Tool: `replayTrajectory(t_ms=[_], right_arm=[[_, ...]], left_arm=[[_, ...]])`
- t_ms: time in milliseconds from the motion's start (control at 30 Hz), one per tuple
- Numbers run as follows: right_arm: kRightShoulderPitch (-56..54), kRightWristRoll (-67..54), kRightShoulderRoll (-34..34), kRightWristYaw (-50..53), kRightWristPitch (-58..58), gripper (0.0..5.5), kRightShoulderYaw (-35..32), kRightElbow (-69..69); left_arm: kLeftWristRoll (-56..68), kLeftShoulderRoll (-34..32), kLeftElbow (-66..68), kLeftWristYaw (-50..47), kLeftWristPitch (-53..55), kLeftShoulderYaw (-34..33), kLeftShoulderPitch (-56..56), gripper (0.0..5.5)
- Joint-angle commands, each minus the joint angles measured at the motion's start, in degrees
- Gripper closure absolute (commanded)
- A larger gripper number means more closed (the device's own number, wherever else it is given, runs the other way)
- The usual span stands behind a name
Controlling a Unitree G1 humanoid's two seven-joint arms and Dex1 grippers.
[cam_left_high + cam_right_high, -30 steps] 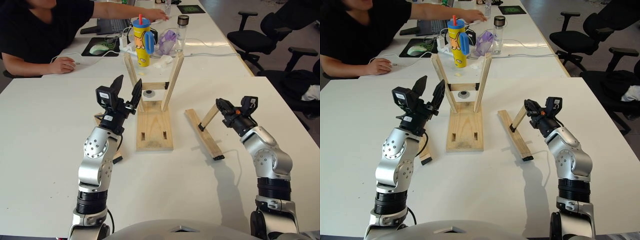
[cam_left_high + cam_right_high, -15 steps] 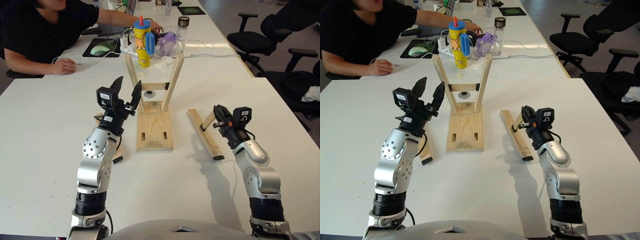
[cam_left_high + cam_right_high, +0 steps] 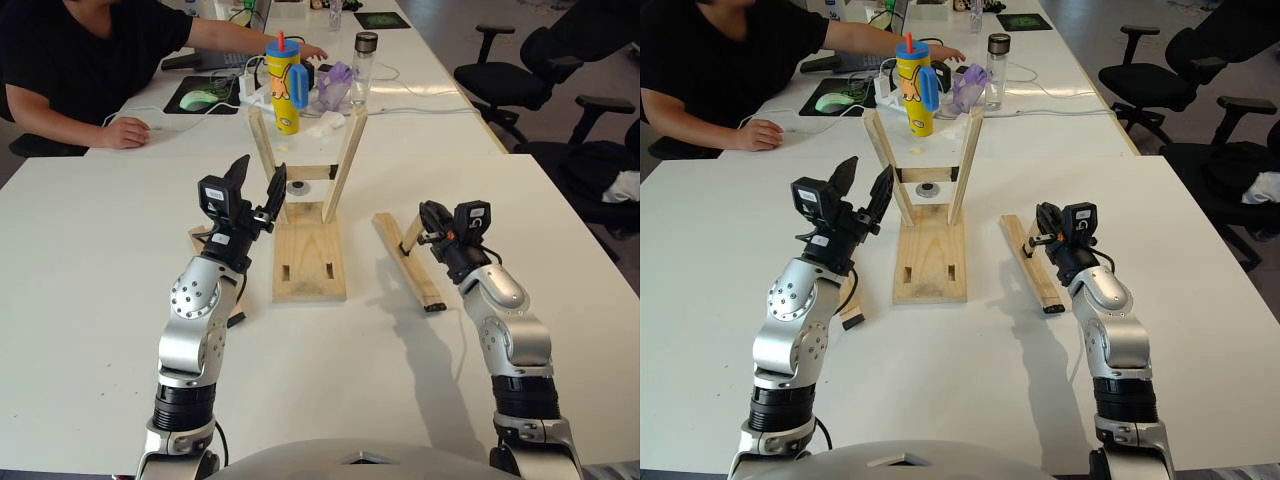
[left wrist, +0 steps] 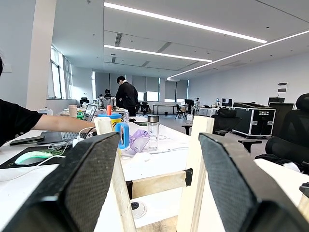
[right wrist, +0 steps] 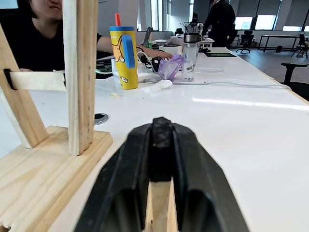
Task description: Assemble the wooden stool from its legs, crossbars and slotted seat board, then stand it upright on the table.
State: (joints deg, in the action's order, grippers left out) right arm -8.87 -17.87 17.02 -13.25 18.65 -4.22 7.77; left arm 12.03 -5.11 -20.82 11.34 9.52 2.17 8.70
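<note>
Gripping: the right claw (image 3: 427, 222) was pinched shut on the raised bar of the loose leg frame (image 3: 408, 265); in the wrist view its fingers (image 5: 126, 169) closed tight on the wood.
Left claw: the left claw (image 3: 868, 170) was spread wide and held nothing, raised at about 10 o'clock from the seat board (image 3: 310, 262), just beside the standing leg frame (image 3: 346, 160).
Seat board: it lay flat on the desk (image 3: 90, 300), with the standing leg frame rising from its 12 o'clock end and a crossbar (image 3: 308, 172) joining the two legs.
Empty slots: two slots (image 3: 287, 271) at the 6 o'clock end were not yet filled.
Loose leg frame: at 3 o'clock from the board, its long piece on the desk.
Spare piece: another wooden piece (image 3: 850, 310) lay under the left arm, at 9 o'clock from the board.
Step, as I judged it: tilting the second frame's raised bar upright on the desk.
Risk: the hold sat on one thin bar, so the frame could swing or slip once lifted.
Risk: a skewed entry could jam the tenons or push the unheld board across the desk.
Risk: the left claw, so near the standing leg, could knock it out of its slots.
</note>
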Motion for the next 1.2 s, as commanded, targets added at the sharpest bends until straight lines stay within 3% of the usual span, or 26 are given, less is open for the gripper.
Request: replayTrajectory(t_ms=[33,167,433,567,700,900,1200], right_arm=[[-0.06,1.42,-0.16,0.39,3.85,4.43,0.46,-1.99],[-1.60,0.93,-0.03,0.20,5.20,3.83,-1.10,-1.61],[-10.08,-4.52,-0.28,0.84,8.69,3.83,-5.86,5.58],[-20.45,-10.18,0.10,1.70,12.91,3.83,-9.83,3.34],[-25.85,-9.08,1.83,-0.03,12.01,3.83,-8.72,-0.50],[-25.64,-7.12,1.11,-0.16,11.52,4.79,-6.29,-3.57],[-21.13,-4.45,0.27,-0.47,11.22,4.79,-4.05,-3.74]], left_arm=[[-0.78,0.17,0.82,-0.21,-0.47,0.29,0.20,2.47],[-0.89,0.42,0.80,-0.33,-0.59,0.23,0.00,2.47],[-1.64,1.07,0.93,-0.90,-1.76,0.65,-1.33,2.47],[-2.24,1.61,0.83,-1.67,-2.04,1.06,-1.79,2.47],[-2.61,2.10,1.00,-2.00,-2.34,1.43,-1.70,2.47],[-2.63,2.18,1.64,-1.67,-1.90,1.93,-1.24,2.47],[-2.65,2.27,2.08,-2.11,-1.90,1.63,-1.45,2.47]])
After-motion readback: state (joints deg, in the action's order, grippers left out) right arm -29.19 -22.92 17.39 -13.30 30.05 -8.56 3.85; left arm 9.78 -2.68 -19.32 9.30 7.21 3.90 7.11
